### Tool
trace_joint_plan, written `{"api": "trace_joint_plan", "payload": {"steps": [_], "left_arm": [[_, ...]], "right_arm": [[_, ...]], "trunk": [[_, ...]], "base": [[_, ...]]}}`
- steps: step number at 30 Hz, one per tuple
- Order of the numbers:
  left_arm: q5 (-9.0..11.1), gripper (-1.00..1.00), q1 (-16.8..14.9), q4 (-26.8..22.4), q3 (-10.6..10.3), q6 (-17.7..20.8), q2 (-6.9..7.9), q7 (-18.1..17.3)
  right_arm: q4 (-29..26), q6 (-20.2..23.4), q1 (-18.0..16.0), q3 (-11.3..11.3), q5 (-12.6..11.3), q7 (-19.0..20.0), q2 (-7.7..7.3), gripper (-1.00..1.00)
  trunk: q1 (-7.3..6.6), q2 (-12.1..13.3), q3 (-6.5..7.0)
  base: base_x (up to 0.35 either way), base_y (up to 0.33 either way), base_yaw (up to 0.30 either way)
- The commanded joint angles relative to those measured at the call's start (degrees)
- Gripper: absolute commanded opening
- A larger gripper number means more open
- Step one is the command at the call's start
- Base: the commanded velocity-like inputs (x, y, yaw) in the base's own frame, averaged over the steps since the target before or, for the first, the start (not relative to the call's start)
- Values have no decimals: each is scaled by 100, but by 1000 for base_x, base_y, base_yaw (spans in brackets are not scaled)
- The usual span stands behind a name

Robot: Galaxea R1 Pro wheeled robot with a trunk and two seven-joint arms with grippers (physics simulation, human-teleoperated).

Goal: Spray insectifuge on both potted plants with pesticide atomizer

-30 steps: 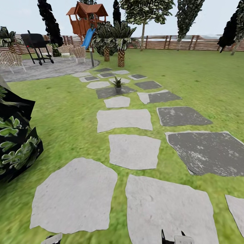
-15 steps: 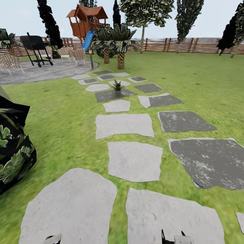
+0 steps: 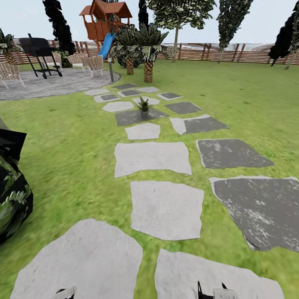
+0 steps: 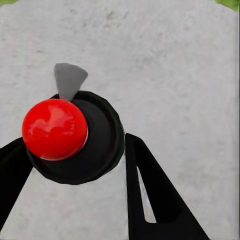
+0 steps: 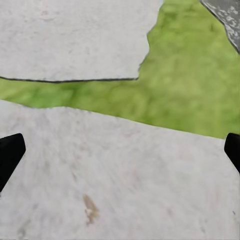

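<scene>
Ahead, stepping stones [image 3: 152, 158] cross open lawn [image 3: 249, 95] toward one potted plant [image 3: 144, 106].

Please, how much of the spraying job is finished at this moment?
Done, it seems: the atomizer sits between the left fingers, apparently gripped. In hand: getting to the plants; one plant stands far ahead on a dark stone. The right gripper is open and empty. Left: spraying both plants; no spray shows yet.
</scene>
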Motion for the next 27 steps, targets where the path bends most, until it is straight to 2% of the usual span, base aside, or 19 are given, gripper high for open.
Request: {"api": "trace_joint_plan", "payload": {"steps": [1,27], "left_arm": [[41,-100,-3,5,2,-15,0,-27],[41,-100,-3,5,2,-15,0,-30]], "right_arm": [[3,-12,-3,50,-37,-23,1,100],[3,-12,-3,50,-45,-32,1,100]], "trunk": [[3,-1,-4],[3,-1,8]], "base": [[339,0,0],[339,0,0]]}}
